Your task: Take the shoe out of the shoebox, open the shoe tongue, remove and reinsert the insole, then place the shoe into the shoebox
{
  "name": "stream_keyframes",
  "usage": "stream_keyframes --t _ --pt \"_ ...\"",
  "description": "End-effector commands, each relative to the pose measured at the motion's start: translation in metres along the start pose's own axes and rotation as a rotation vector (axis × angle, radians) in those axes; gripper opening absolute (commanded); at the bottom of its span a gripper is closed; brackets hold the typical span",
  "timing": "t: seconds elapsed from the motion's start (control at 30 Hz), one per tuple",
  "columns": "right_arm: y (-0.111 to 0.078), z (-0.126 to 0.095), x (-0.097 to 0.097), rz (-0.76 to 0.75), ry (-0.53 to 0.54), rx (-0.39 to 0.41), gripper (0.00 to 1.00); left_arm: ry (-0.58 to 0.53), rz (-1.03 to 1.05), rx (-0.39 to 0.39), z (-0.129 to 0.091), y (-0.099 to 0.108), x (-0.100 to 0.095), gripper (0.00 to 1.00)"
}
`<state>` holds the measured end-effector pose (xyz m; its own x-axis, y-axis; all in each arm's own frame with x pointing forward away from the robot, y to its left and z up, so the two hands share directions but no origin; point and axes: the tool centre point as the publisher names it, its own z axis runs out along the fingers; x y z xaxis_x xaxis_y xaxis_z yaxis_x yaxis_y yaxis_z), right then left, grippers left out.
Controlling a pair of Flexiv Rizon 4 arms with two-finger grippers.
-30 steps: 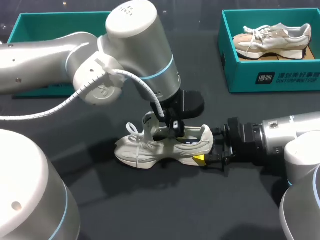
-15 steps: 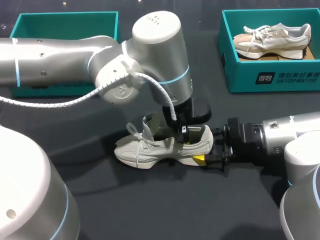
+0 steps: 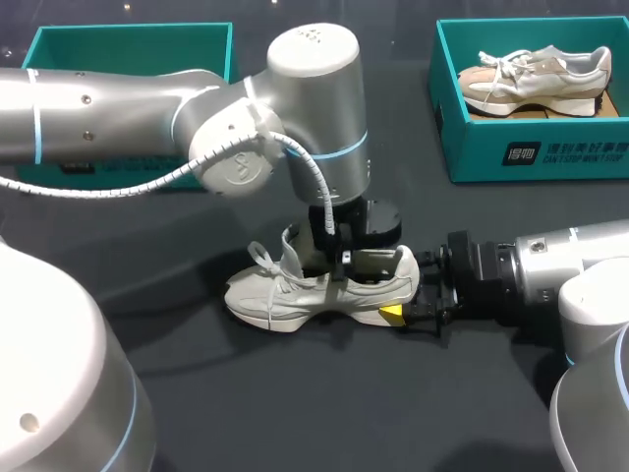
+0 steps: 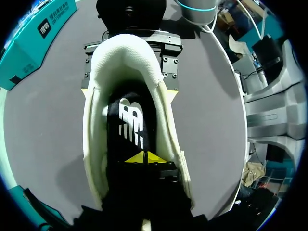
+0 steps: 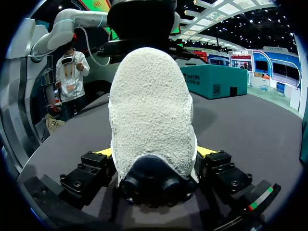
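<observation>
A pale grey-white shoe (image 3: 280, 295) lies on its sole in the middle of the dark table, toe to the left. My left gripper (image 3: 344, 265) reaches down into the shoe's opening. In the left wrist view its yellow tips (image 4: 144, 158) are shut together above the black insole (image 4: 130, 118) inside the shoe (image 4: 96, 134). My right gripper (image 3: 405, 300) comes in from the right and is shut on the shoe's heel. In the right wrist view the heel (image 5: 151, 110) fills the space between the right gripper's (image 5: 154, 156) fingers.
A teal shoebox (image 3: 550, 152) at the back right holds a second, beige-and-white shoe (image 3: 536, 79). Another teal box (image 3: 128, 28) stands at the back left, partly behind my left arm. Dark bare table lies in front of the shoe.
My left arm has swung and its wrist has turned and moved down above the shoe's opening. The shoe and the right gripper have stayed in place.
</observation>
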<state>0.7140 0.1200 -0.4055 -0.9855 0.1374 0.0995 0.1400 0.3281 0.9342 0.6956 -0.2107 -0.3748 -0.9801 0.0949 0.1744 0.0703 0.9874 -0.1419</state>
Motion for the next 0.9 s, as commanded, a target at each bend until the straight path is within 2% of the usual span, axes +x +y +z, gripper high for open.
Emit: stream_keyframes --t 0.03,0.07,0.13,0.3,0.5,0.7,0.8,0.87,0.9 --pt "0.000 -0.001 0.001 0.000 -0.002 0.002 0.00 -0.026 0.006 0.002 0.001 0.007 0.010 0.22" --pt "0.000 -0.001 0.001 0.000 -0.002 0.002 0.00 -0.024 0.009 0.003 0.002 0.008 0.011 0.31" --pt "0.000 -0.001 0.001 0.000 -0.002 0.002 0.00 -0.033 0.010 0.004 0.004 0.009 0.011 0.41" --pt "0.000 -0.001 0.001 0.000 -0.002 0.002 0.00 -0.050 0.009 0.001 0.012 0.011 0.011 0.45" --pt "0.000 -0.001 0.001 0.000 -0.002 0.002 0.00 -0.152 0.016 -0.022 0.030 0.011 0.003 0.47" --pt "0.000 -0.001 0.001 0.000 -0.002 0.002 0.00 -0.247 0.011 -0.058 0.043 0.011 -0.009 0.42" --pt "0.000 -0.001 0.001 0.000 -0.002 0.002 0.00 -0.260 0.000 -0.073 0.047 0.012 -0.017 0.35" --pt "0.000 -0.001 0.001 0.000 -0.002 0.002 0.00 -0.263 -0.009 -0.080 0.047 0.013 -0.021 0.25" --pt "0.000 -0.001 0.001 0.000 -0.002 0.002 0.00 -0.262 -0.015 -0.081 0.047 0.014 -0.023 0.15"
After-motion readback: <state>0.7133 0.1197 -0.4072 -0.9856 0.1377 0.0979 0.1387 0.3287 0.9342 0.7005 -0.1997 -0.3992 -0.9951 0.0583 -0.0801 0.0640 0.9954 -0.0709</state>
